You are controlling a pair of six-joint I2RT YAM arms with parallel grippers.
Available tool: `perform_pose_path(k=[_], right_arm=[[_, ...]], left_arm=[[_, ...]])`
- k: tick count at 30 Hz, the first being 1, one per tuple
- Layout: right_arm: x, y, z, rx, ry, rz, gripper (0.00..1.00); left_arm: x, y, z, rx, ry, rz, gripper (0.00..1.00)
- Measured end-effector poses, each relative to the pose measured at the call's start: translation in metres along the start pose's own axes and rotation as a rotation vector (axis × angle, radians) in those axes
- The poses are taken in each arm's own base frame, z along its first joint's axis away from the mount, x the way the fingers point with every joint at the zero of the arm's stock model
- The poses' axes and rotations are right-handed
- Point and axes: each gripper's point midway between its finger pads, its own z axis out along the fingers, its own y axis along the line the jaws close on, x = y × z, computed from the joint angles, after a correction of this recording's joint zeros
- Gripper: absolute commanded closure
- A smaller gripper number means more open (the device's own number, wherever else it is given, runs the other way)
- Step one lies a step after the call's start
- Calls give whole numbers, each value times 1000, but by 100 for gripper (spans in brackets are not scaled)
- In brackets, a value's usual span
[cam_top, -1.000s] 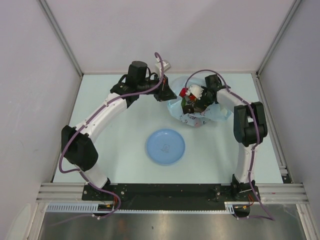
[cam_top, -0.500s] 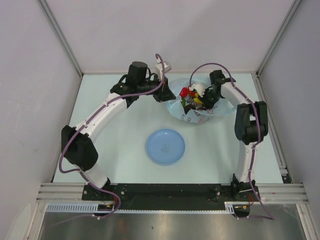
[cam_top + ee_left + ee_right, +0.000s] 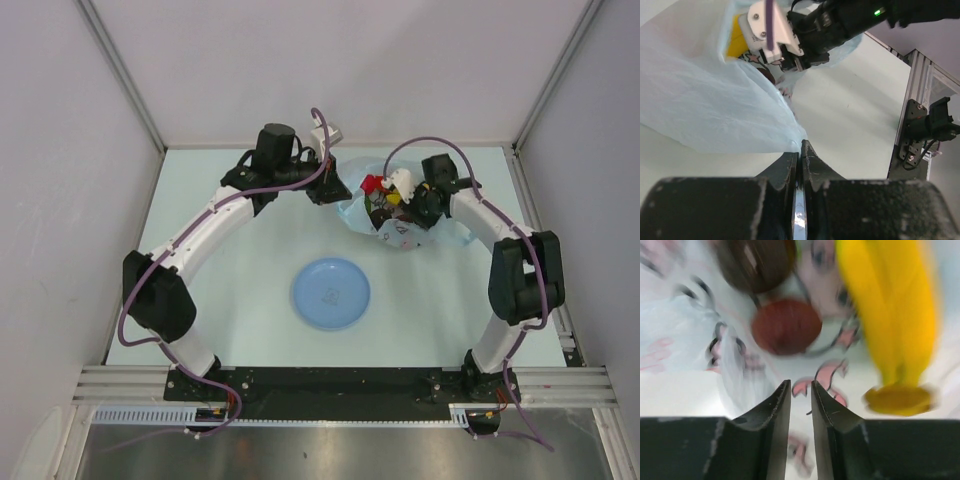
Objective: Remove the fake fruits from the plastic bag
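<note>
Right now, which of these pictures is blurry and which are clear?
Right wrist view: smeared, with the banana and the maroon fruit soft-edged, though its own jaws are crisp. Left wrist view: sharp, with the plastic bag lit evenly and its folds plain to see. Top view: even light, and the blue plate is clear-edged.
</note>
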Motion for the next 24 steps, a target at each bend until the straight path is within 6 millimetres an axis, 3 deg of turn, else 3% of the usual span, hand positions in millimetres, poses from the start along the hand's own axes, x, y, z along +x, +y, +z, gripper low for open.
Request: perform_pose_path(k=[3,5,8,10,14,17,21,24], right_arm=[[57,7,20,4,130,100,78],[85,18,22,-14,195,138,80],[110,31,14,-50,257,162,78],[112,31,3,-51,256,158,72],[97,17,-30,-4,161,143,65],[68,13,-50,43,65,90,65],[13,33,-48,41,-59,-5,67],[-13,50,-38,27,-105,-24,70]], left_arm=[[2,0,1,3,3,-8,91],[4,0,1,2,6,-12,90],[5,0,1,3,8,-13,90],[4,0,1,3,6,-12,90],[3,0,1,6,2,-17,90],[2,-2,1,14,-2,-26,90],[1,-5,2,27,-6,-32,90],[1,-6,1,30,-6,-36,90]])
